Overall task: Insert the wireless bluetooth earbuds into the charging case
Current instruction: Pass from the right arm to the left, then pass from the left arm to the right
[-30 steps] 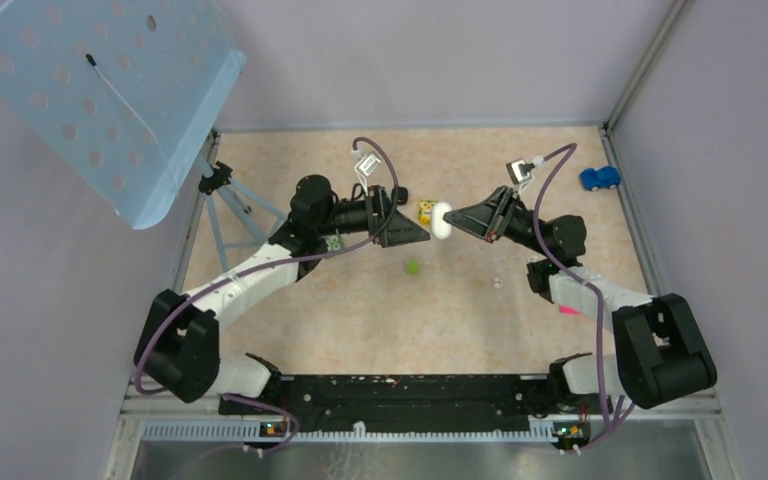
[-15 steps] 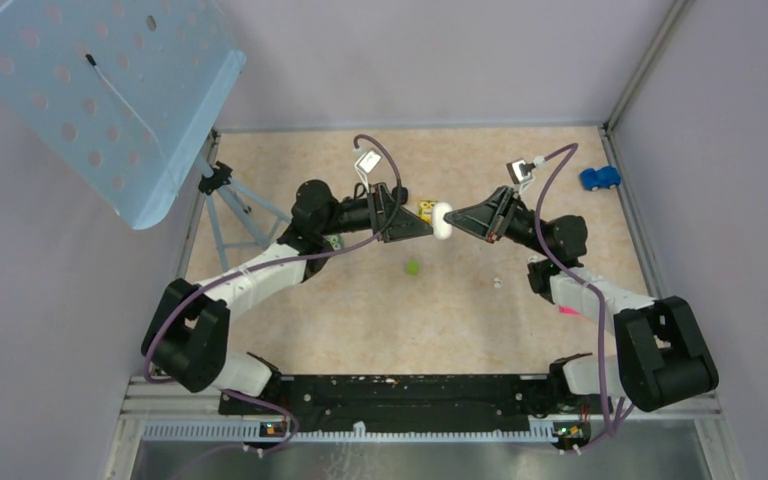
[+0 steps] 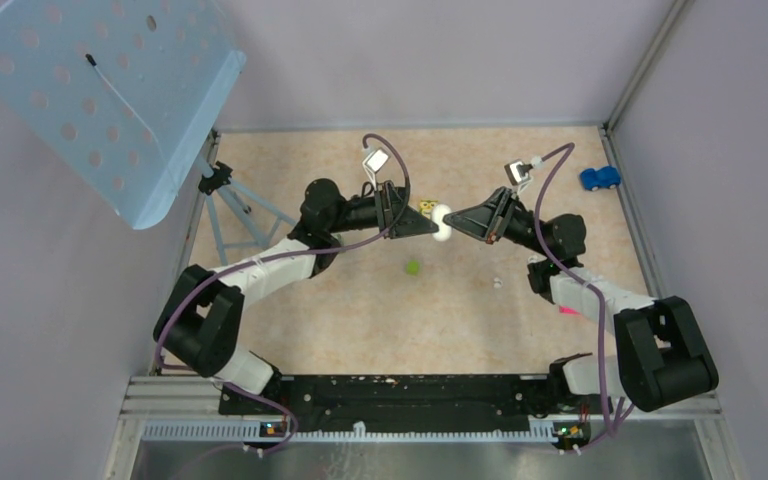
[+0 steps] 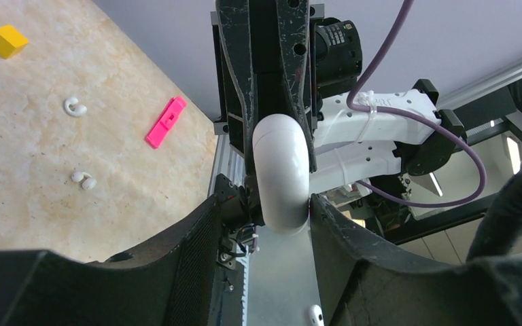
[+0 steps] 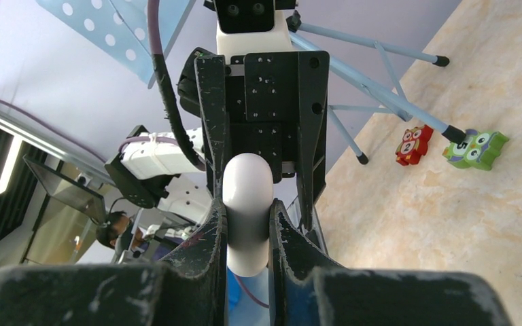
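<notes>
The left tool [image 3: 426,225] has slid right and narrowed, its still-parted jaws flanking the white charging case [image 3: 442,222], which the right tool [image 3: 456,221] clenches above the tabletop's [image 3: 460,310] far middle.

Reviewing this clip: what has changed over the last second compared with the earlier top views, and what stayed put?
The left arm shifted only slightly toward the centre, the left tool being already at the white charging case. Its jaws narrowed around the case, but a gap still shows on one side, so it has not gripped. Unchanged: the right tool stays shut on the case, and the green toy and blue car have not moved.
</notes>
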Action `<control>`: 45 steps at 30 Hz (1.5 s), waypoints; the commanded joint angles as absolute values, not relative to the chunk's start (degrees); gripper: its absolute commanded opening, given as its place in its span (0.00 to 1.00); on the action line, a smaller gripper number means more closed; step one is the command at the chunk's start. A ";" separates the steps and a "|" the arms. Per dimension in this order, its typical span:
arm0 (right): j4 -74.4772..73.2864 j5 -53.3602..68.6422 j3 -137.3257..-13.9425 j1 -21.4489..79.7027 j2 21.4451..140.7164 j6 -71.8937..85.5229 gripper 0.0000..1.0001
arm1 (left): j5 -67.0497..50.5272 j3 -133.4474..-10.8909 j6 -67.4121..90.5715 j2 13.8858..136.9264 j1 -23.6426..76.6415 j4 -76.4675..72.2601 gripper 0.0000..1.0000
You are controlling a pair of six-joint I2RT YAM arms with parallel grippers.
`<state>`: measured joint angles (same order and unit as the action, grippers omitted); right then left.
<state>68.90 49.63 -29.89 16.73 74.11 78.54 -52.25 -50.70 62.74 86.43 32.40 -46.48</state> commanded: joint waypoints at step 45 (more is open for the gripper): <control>52.98 48.00 -31.15 16.77 73.90 65.26 0.42 | -57.51 -52.47 64.78 84.98 28.62 -45.65 0.00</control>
